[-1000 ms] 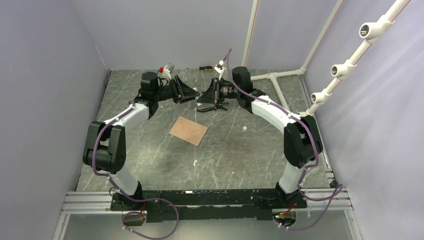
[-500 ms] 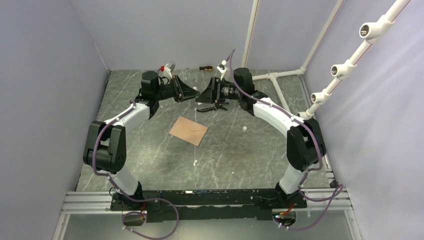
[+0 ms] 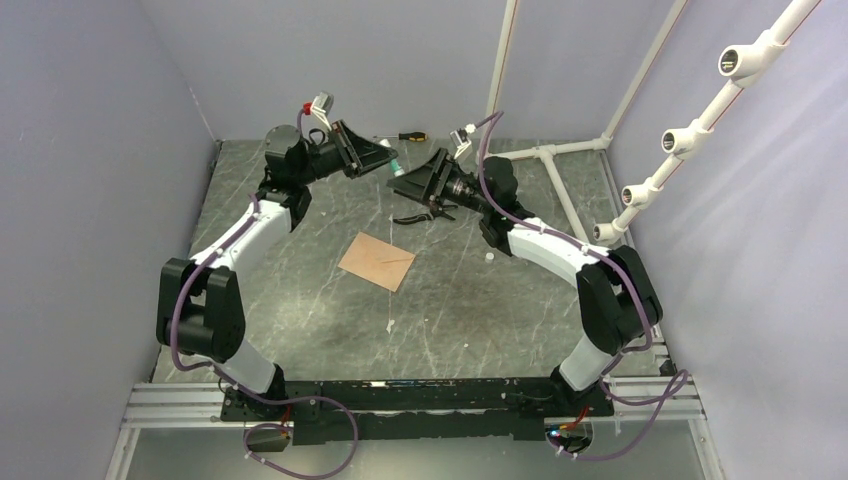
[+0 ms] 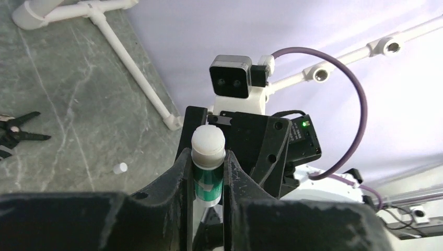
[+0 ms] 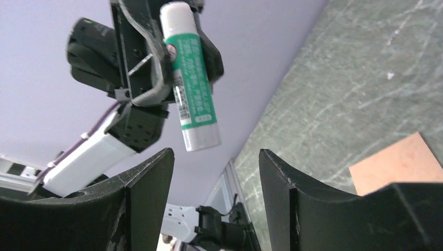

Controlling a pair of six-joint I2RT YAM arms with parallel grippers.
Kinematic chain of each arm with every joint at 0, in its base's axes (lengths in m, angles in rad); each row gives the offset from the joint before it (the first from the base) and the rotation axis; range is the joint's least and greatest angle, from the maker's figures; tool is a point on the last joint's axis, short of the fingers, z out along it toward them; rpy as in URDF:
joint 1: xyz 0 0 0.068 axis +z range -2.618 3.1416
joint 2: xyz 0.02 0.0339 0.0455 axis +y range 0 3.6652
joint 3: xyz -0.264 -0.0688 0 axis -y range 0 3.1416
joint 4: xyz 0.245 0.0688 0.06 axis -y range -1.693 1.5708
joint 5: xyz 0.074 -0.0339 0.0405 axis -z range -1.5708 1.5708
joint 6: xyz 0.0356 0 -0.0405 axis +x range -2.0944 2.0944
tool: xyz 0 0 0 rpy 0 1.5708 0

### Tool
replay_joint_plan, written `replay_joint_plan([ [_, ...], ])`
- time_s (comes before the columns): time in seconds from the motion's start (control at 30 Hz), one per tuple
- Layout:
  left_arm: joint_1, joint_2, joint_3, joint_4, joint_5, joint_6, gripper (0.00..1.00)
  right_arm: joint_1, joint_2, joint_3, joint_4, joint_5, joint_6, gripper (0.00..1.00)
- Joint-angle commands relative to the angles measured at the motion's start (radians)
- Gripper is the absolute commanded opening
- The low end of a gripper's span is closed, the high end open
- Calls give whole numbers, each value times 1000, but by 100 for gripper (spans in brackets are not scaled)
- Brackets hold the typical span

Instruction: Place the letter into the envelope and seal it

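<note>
Risk of a dropped stick above the grey marbled table (image 3: 300, 310).
Left gripper (image 4: 207, 180), raised beyond the far edge of the flat salmon-brown rectangular paper sheet (image 3: 377, 261), pinched a green-and-white cylindrical glue stick (image 5: 189, 78). Right gripper (image 5: 215, 152), also beyond that far edge, faced it with jaws spread, touching nothing. The sheet, probably the envelope, lay flat on the table; no separate letter could be made out. The spread jaws could bump the stick, twist it loose and drop it onto the sheet, shifting it. Its white end (image 4: 208, 141) could slip if grabbed alone.
</note>
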Motion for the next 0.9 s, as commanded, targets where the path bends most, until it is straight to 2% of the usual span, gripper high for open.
replay_joint_plan([
  [0.0, -4, -27, 11, 93, -4, -94, 3, 1, 11, 66, 183, 31, 92, 65],
  [0.17, -4, -35, 3, 88, -9, -103, 2, 1, 14, 68, 218, 35, 119, 64],
  [0.33, -4, -43, -1, 88, -16, -108, 3, 1, -6, 47, 207, 61, 127, 49],
  [0.57, -4, -48, -7, 100, -19, -119, 2, 3, -45, -9, 200, 138, 124, 44],
  [0.73, -4, -48, -7, 99, -22, -119, 3, 3, -26, 2, 197, 125, 102, 24],
  [0.87, -4, -51, 1, 62, -30, -97, 2, 5, -17, 24, 144, 122, 10, 8],
])
